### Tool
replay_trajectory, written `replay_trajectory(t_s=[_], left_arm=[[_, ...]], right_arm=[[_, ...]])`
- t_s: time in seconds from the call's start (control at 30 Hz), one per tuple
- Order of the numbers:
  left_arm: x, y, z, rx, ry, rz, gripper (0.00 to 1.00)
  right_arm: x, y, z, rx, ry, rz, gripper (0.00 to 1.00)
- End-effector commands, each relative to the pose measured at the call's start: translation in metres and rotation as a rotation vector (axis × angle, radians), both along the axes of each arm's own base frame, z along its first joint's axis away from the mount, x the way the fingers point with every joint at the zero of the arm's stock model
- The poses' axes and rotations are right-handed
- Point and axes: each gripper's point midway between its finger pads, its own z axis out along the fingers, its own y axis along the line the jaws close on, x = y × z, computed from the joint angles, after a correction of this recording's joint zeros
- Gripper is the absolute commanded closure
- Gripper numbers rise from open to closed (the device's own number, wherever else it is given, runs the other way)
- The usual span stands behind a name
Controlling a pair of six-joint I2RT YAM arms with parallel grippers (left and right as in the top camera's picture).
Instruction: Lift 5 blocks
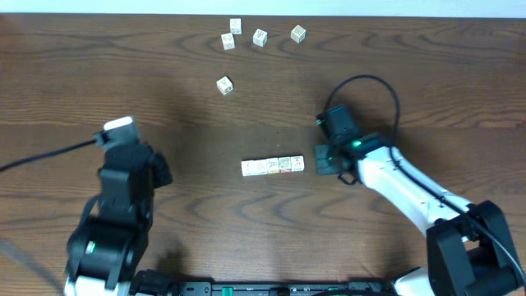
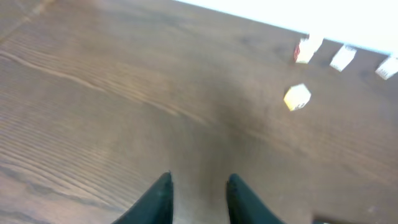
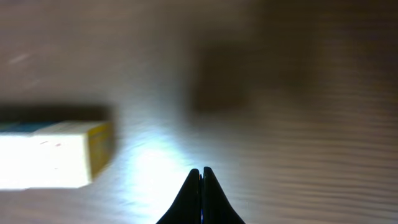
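Note:
Several small cream blocks lie joined in a row (image 1: 273,166) at the table's middle. More blocks lie loose at the far side: one alone (image 1: 224,85) and several in a cluster (image 1: 260,37). My right gripper (image 1: 322,160) is shut and empty, just right of the row's end. In the right wrist view its tips (image 3: 202,169) are pressed together, with the row's yellow-faced end (image 3: 56,152) off to the left. My left gripper (image 1: 161,171) is far left of the row. It stands open (image 2: 199,177) over bare wood, with the lone block (image 2: 297,97) ahead.
The wooden table (image 1: 427,74) runs to a pale wall at the back. A black cable (image 1: 41,156) trails off the left arm; another loops above the right wrist (image 1: 370,82). Far blocks (image 2: 343,57) lie near the table's back edge.

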Motion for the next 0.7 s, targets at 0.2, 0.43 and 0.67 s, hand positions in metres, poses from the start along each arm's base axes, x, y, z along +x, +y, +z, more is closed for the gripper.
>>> replay_trajectory(t_s=[0.2, 0.43, 0.67], left_arm=[[-0.037, 0.017, 0.056, -0.004, -0.226, 0.043, 0.49], [-0.044, 0.018, 0.061, -0.006, -0.251, 0.043, 0.28], [-0.045, 0.018, 0.06, -0.005, -0.247, 0.043, 0.25]], right_arm=[[0.066, -0.122, 0.086, -0.014, -0.353, -0.282, 0.59], [0.085, -0.155, 0.12, 0.021, -0.506, -0.365, 0.2], [0.098, -0.155, 0.136, 0.034, -0.591, -0.364, 0.01]])
